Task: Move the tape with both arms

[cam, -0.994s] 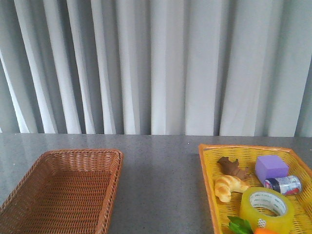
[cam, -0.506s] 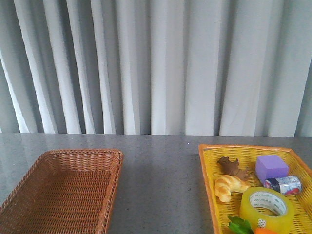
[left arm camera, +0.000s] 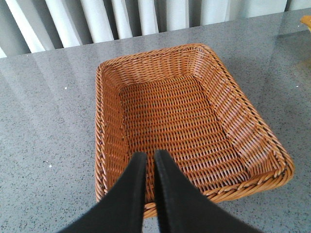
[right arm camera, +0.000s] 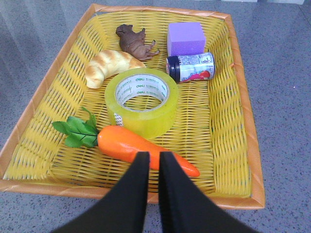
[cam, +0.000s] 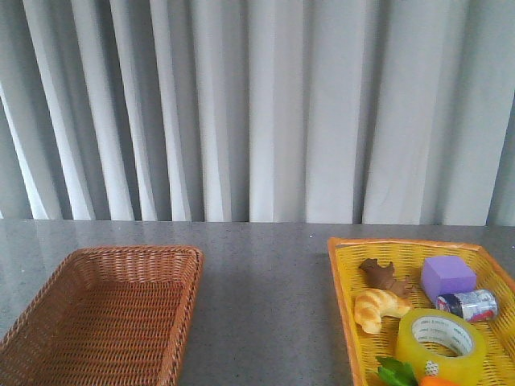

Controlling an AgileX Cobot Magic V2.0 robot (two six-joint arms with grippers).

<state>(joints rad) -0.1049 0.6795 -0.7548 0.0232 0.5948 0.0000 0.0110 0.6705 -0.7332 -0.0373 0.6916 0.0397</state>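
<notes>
The yellow tape roll (cam: 440,343) with a white printed core lies flat in the yellow basket (cam: 342,281) at the front right of the table; it also shows in the right wrist view (right arm camera: 141,104). My right gripper (right arm camera: 153,156) is shut and empty, hovering above the basket's near rim, over the toy carrot (right arm camera: 141,147) and short of the tape. My left gripper (left arm camera: 150,156) is shut and empty above the near end of the empty brown wicker basket (left arm camera: 218,104). Neither arm shows in the front view.
The yellow basket (right arm camera: 238,121) also holds a croissant (right arm camera: 110,64), a brown toy animal (right arm camera: 134,41), a purple block (right arm camera: 185,38) and a small can (right arm camera: 190,67). The brown basket (cam: 105,310) stands at the front left. Grey curtains hang behind the table.
</notes>
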